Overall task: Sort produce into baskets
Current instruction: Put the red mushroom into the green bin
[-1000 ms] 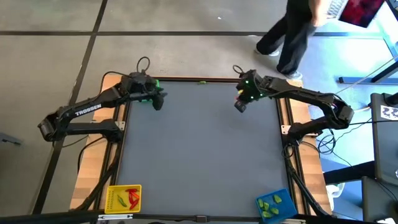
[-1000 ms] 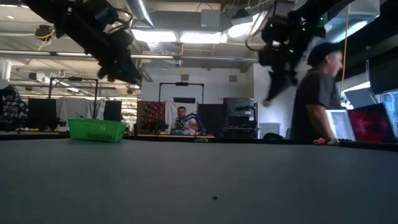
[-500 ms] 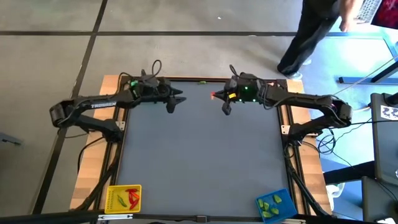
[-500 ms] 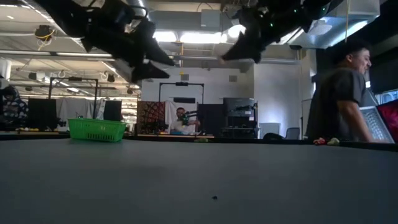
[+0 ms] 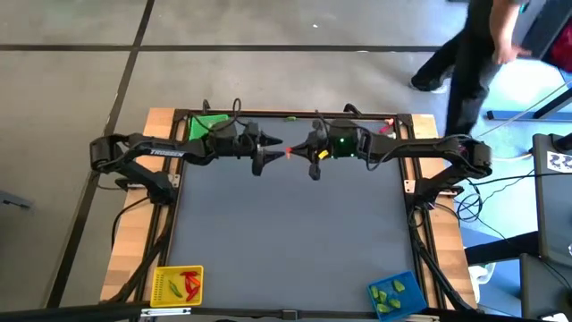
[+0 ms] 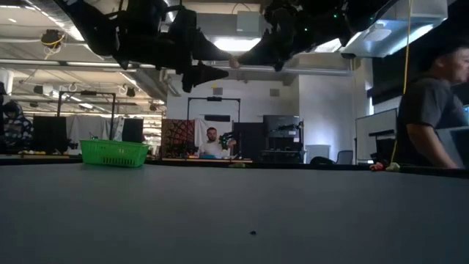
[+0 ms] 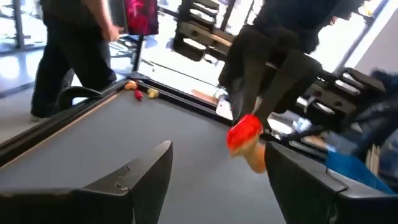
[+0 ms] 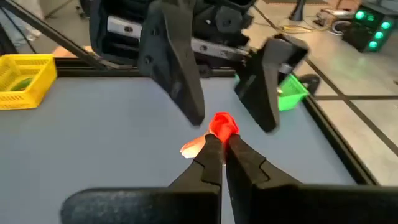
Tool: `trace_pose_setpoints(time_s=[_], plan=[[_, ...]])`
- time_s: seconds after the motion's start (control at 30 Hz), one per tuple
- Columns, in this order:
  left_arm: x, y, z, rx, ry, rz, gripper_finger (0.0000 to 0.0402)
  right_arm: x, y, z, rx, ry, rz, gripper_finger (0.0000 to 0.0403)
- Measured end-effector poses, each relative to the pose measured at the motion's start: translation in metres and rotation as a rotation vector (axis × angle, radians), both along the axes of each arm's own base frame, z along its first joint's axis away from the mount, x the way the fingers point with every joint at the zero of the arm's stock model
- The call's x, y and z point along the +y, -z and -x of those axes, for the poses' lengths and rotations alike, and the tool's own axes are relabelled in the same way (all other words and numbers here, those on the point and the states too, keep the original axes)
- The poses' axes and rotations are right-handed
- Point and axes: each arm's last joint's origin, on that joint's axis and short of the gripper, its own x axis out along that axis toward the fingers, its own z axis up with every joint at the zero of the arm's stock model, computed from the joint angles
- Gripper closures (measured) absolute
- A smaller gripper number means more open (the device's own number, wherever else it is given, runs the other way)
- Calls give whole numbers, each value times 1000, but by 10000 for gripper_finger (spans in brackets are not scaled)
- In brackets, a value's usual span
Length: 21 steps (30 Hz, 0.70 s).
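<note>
Red toy fruit [image 8: 222,124] is pinched in the closed right gripper [image 8: 222,144], held above the far middle of the table [image 5: 286,233]. Left gripper [image 7: 214,165] faces it with fingers wide apart, empty. Green basket [image 5: 205,124] sits at the far left corner.

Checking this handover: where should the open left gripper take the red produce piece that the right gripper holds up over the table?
Best guess: on the paler end that sticks out past the right gripper fingertips, coming head-on from the side opposite. The left gripper already faces it with fingers spread to either side, and the red part lies close to the right gripper's fingers.
</note>
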Motion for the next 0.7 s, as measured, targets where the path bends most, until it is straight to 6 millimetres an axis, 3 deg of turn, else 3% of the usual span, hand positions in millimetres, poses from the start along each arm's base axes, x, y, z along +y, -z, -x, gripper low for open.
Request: trace_pose_setpoints(time_s=[0.3,0.7], plan=[[-12,3,-6,27,67,-170,168,9,10,-12,-13,-52,13,397],[-13,3,-6,47,90,-320,331,11,10,-13,-22,-33,1,397]])
